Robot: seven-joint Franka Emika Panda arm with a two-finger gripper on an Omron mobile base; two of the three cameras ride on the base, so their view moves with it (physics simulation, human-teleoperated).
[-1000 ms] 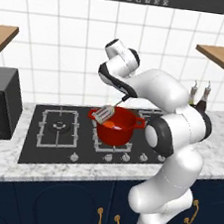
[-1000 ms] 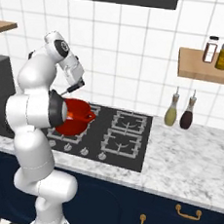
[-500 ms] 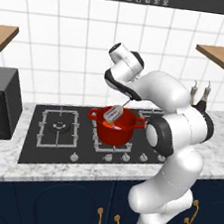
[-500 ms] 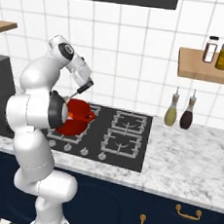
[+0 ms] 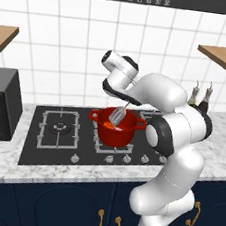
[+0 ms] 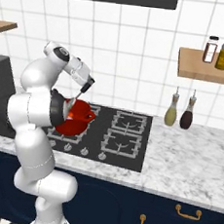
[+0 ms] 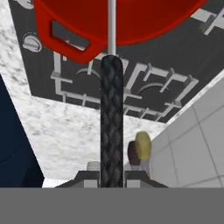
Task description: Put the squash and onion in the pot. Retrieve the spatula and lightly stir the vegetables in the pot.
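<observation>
Clenched on the spatula (image 5: 118, 114), the tool (image 5: 128, 103) has swung from the pot's (image 5: 115, 133) nine o'clock rim toward its centre, head being lowered toward the vegetables (image 5: 110, 126), so stirring has yet to begin.

The pot (image 5: 115, 130) — round, deep and red, with two loop handles at its rim — is sitting upright on a burner of the black hob. Something orange is showing inside it, likely the squash (image 5: 112, 127); the onion cannot be made out. The spatula (image 5: 118, 114) is hanging tilted over the pot's mouth, its flat grey head lying just inside the rim and its thin metal shaft running up into a dark ribbed handle (image 7: 112, 127) — seen lengthwise in the hand view.
</observation>
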